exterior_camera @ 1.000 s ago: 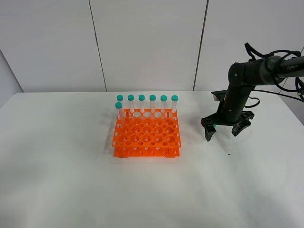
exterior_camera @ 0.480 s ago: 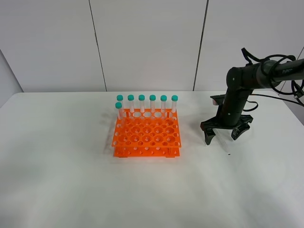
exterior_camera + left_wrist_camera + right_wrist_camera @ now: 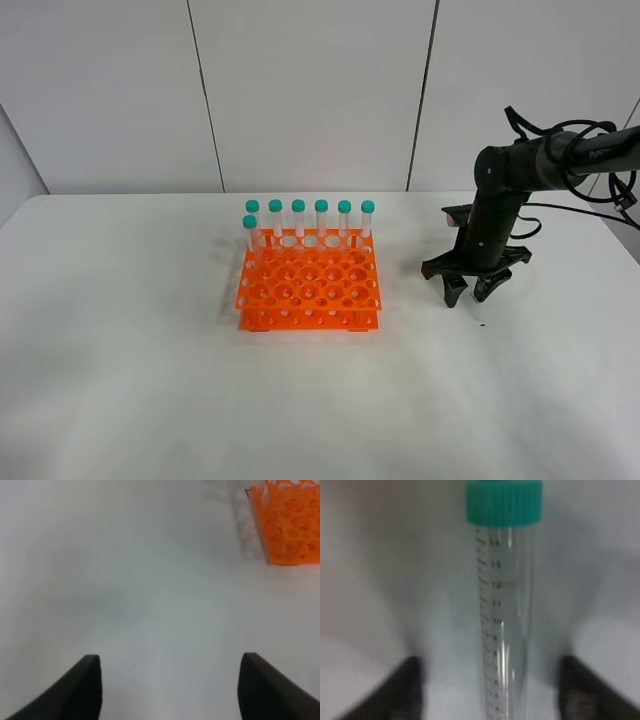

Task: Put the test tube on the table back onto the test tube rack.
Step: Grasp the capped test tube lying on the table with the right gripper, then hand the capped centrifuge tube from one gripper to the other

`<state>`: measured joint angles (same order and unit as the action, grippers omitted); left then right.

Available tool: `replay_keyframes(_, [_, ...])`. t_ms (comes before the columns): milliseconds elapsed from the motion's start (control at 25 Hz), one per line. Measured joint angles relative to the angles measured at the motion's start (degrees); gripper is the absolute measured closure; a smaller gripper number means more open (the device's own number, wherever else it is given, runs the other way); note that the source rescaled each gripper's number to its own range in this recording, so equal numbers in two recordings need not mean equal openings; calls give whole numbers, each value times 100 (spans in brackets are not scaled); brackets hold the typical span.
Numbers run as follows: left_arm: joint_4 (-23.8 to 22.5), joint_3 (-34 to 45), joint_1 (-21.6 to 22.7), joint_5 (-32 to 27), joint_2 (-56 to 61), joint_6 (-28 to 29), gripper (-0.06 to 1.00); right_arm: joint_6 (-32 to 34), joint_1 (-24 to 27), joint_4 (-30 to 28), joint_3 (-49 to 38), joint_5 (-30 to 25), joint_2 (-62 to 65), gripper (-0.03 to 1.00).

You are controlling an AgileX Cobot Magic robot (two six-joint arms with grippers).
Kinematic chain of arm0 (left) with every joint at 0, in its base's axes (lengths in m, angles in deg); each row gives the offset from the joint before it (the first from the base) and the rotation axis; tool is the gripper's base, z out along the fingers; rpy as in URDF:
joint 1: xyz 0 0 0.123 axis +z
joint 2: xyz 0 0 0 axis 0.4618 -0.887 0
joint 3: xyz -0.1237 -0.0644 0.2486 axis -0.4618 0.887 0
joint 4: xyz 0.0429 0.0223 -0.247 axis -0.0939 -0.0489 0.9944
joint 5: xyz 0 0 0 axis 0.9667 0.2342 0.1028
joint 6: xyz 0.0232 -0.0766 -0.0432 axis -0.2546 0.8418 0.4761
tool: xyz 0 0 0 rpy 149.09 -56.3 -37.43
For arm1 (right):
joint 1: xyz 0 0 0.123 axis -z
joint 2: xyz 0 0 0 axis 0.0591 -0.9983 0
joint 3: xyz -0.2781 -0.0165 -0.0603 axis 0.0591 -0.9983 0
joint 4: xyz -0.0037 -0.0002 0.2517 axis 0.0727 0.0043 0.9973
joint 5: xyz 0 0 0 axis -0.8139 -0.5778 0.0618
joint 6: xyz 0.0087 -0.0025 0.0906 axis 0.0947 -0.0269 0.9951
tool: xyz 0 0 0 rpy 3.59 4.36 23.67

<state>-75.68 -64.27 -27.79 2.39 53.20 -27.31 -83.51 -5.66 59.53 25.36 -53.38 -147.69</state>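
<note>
The orange test tube rack (image 3: 310, 285) stands mid-table and holds seven teal-capped tubes (image 3: 321, 218) along its back and at its back left. My right gripper (image 3: 468, 290) is down at the white table (image 3: 150, 380), to the right of the rack. The right wrist view shows the test tube (image 3: 506, 605), clear with a teal cap, lying between my open fingers (image 3: 412, 687), which stand clear of it on both sides. The arm hides this tube in the exterior view. My left gripper (image 3: 170, 690) is open and empty over bare table, out of the exterior view.
The rack's corner (image 3: 287, 525) shows far off in the left wrist view. A tiny dark speck (image 3: 482, 323) lies on the table just in front of the right gripper. The right arm's cables (image 3: 590, 130) hang at the back right.
My right gripper has come down towards the table and shifted a little. Its fingers look closer together than before. The rack and its tubes have not moved.
</note>
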Motion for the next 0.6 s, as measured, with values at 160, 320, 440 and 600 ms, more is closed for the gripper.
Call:
replay_keyframes(160, [0, 0, 0, 0, 0, 0, 15, -147, 0, -22, 0, -81, 0, 93])
replay_keyframes(320, [0, 0, 0, 0, 0, 0, 15, -236, 0, -22, 0, -95, 54, 93])
replay_keyframes(440, [0, 0, 0, 0, 0, 0, 15, -263, 0, -59, 0, -123, 368, 93])
replay_keyframes(600, [0, 0, 0, 0, 0, 0, 15, -278, 0, -101, -5, -268, 1119, 93])
